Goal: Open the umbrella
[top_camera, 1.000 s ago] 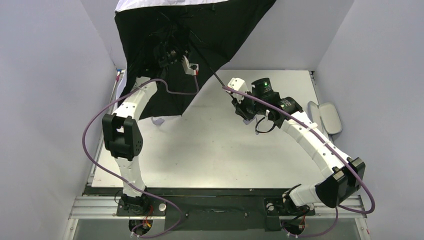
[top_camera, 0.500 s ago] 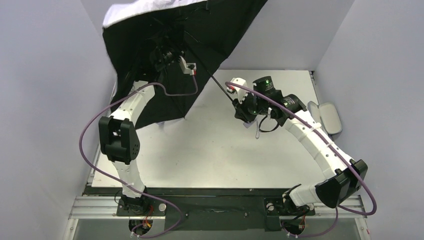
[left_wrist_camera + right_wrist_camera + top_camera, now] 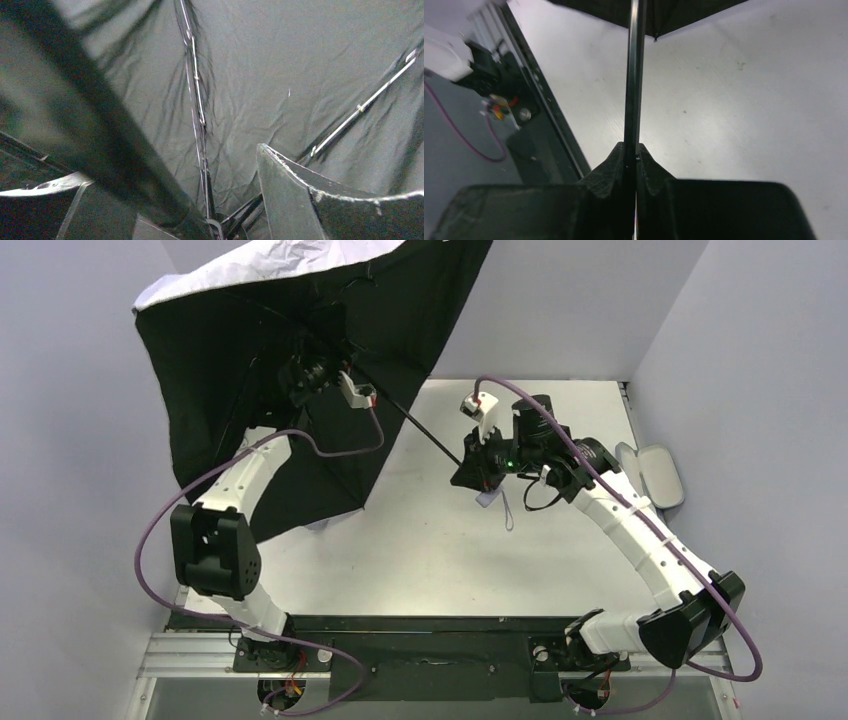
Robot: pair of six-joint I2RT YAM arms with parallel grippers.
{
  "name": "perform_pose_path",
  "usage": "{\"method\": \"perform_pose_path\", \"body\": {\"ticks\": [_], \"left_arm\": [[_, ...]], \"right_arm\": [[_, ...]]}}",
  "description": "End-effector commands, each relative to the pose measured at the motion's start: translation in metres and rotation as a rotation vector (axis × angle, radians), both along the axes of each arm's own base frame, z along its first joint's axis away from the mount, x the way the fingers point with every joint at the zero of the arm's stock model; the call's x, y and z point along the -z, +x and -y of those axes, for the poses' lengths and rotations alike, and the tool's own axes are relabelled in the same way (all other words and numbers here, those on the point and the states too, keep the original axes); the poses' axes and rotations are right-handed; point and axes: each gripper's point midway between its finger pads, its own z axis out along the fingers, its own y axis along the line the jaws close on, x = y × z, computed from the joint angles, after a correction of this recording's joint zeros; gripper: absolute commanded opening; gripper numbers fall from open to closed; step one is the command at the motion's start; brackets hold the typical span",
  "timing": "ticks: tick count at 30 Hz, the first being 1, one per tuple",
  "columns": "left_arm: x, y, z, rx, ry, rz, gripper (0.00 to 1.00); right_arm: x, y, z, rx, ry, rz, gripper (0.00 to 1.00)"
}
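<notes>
The umbrella (image 3: 250, 360) stands spread over the table's far left, black lining toward me and a pale lavender rim on top. Its thin black shaft (image 3: 425, 435) slants down to my right gripper (image 3: 468, 465), which is shut on it. The right wrist view shows the shaft (image 3: 634, 75) pinched between the closed jaws of that gripper (image 3: 633, 147). The lavender handle (image 3: 487, 499) and strap hang just below. My left gripper (image 3: 305, 375) is up inside the canopy. In the left wrist view this gripper (image 3: 167, 165) is open, fingers (image 3: 295, 200) wide apart, with a blurred dark bar crossing between them, the lining (image 3: 260, 75) and ribs (image 3: 197, 90) beyond.
A grey oval case (image 3: 650, 475) lies open at the table's right edge. Grey walls (image 3: 90, 440) close in left, right and behind, and the canopy reaches the left wall. The black mounting rail (image 3: 430, 640) runs along the near edge.
The canopy has spread wider and swung toward the left wall. My left gripper has opened and shifted left. The right gripper has moved nearer with the shaft and closed tighter.
</notes>
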Motion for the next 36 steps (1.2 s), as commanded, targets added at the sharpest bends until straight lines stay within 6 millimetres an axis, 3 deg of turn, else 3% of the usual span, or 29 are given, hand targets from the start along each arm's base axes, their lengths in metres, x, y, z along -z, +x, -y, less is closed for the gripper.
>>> {"method": "perform_pose_path", "body": {"ticks": [1, 2, 5, 9, 14, 18, 20, 21, 23, 27, 32, 36], "left_arm": [[-0.027, -0.044, 0.004, 0.103, -0.060, -0.044, 0.76], [-0.022, -0.050, 0.010, 0.143, -0.070, -0.083, 0.77], [-0.010, -0.070, 0.017, 0.205, -0.082, -0.187, 0.99], [-0.001, -0.092, 0.023, 0.258, -0.145, -0.304, 0.97], [0.001, -0.117, 0.028, 0.277, -0.422, -0.548, 0.97], [-0.016, -0.131, 0.036, 0.302, -0.782, -0.804, 0.97], [-0.042, -0.138, 0.043, 0.348, -0.976, -0.924, 0.97], [-0.036, -0.136, 0.049, 0.345, -1.097, -1.055, 0.97], [-0.046, -0.136, 0.058, 0.371, -1.255, -1.205, 1.00], [-0.063, -0.129, 0.077, 0.468, -1.540, -1.445, 0.90], [-0.075, -0.111, 0.100, 0.573, -1.701, -1.521, 0.88], [-0.090, -0.096, 0.106, 0.638, -1.800, -1.552, 0.88]], "right_arm": [[-0.061, 0.016, -0.023, 0.061, 0.282, 0.028, 0.00], [-0.068, 0.021, -0.025, 0.067, 0.316, 0.042, 0.00], [-0.088, 0.031, -0.028, 0.116, 0.427, 0.026, 0.00], [-0.101, 0.038, -0.030, 0.152, 0.520, 0.002, 0.00], [-0.111, 0.040, -0.030, 0.177, 0.591, -0.002, 0.00], [-0.126, 0.043, -0.030, 0.192, 0.661, 0.023, 0.00], [-0.137, 0.045, -0.029, 0.204, 0.705, 0.035, 0.00], [-0.144, 0.047, -0.029, 0.210, 0.731, 0.055, 0.00], [-0.153, 0.047, -0.030, 0.213, 0.766, 0.059, 0.00], [-0.164, 0.043, -0.036, 0.196, 0.808, 0.054, 0.00], [-0.170, 0.035, -0.042, 0.164, 0.814, 0.070, 0.00], [-0.172, 0.032, -0.043, 0.157, 0.809, 0.088, 0.00]]}}
